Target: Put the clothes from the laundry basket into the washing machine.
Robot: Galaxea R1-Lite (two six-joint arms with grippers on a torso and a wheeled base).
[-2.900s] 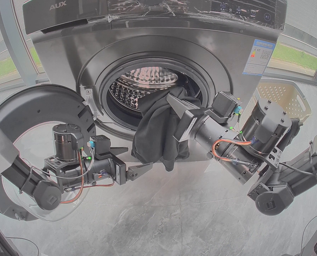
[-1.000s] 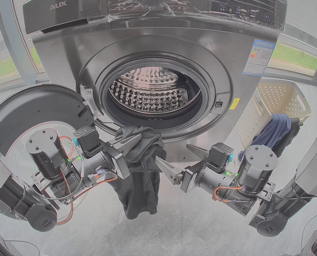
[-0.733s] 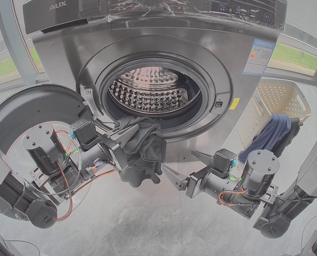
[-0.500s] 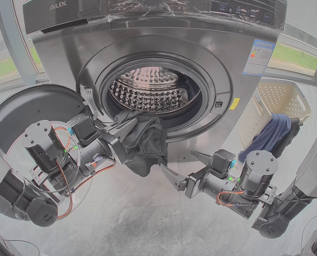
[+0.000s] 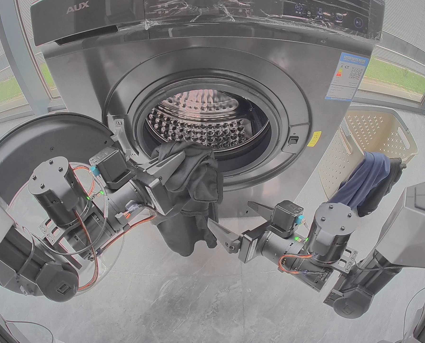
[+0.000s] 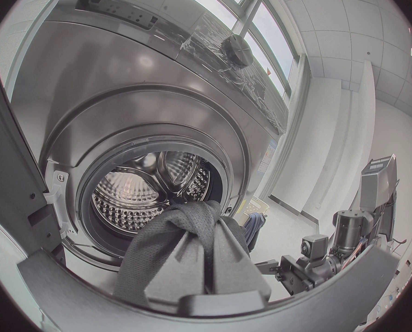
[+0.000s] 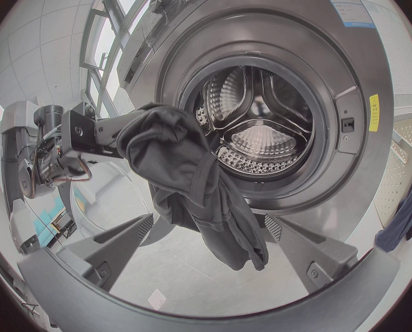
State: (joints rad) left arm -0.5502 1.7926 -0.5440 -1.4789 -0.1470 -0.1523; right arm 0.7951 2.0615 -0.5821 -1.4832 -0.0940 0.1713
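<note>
A dark grey garment point(image 5: 193, 196) hangs just in front of the lower rim of the washing machine's open drum point(image 5: 205, 120). My left gripper point(image 5: 173, 162) is shut on its top fold, and the cloth droops toward the floor. In the left wrist view the fingers point(image 6: 229, 259) pinch the garment point(image 6: 159, 250) before the drum point(image 6: 141, 194). My right gripper point(image 5: 236, 222) is open and holds nothing, low and to the right of the hanging cloth. Between its spread fingers the right wrist view shows the garment point(image 7: 192, 176) and the drum point(image 7: 261, 130).
The machine's round door point(image 5: 41, 144) stands open at the left, behind my left arm. A cream laundry basket point(image 5: 388, 129) leans at the right of the machine with a blue cloth point(image 5: 362, 184) and a dark cloth point(image 5: 388, 182) draped over its edge. Grey tiled floor lies below.
The garment passed from my right gripper at the drum mouth to my left gripper. Over the last second the left gripper rose with it toward the drum's lower rim; the right arm shifted slightly left.
</note>
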